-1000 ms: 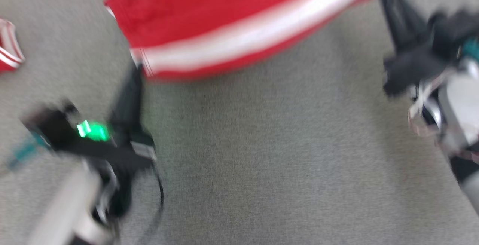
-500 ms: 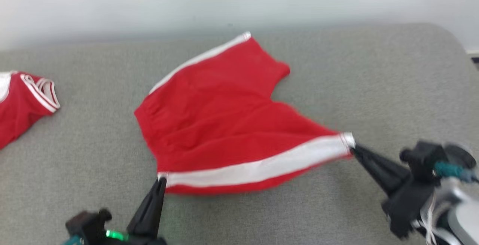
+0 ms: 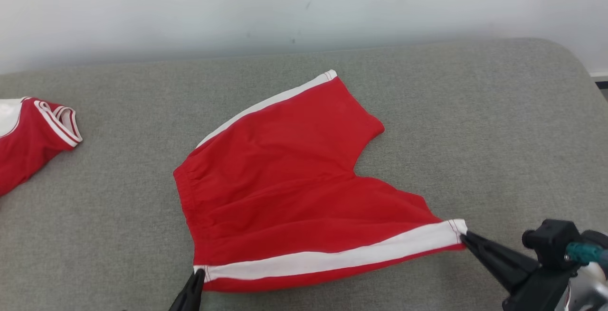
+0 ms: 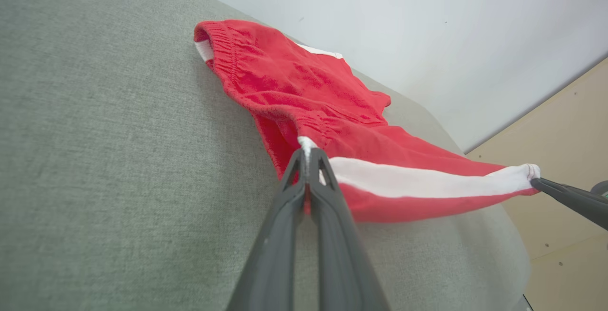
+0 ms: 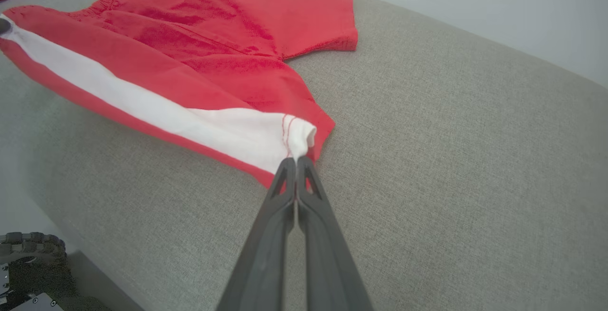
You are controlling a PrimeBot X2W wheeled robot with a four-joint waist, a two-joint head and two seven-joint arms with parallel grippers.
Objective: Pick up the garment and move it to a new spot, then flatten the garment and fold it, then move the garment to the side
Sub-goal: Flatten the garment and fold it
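Red shorts (image 3: 285,183) lie farther in, striped near edge (image 3: 332,259) stretched left-right between left gripper (image 3: 198,274) (clamped on waistband corner) and right gripper (image 3: 465,238), clamped on hem corner.

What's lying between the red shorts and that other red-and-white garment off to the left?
Nothing. In the head view, a bare stretch of grey cushion separates the red shorts from the red-and-white garment.
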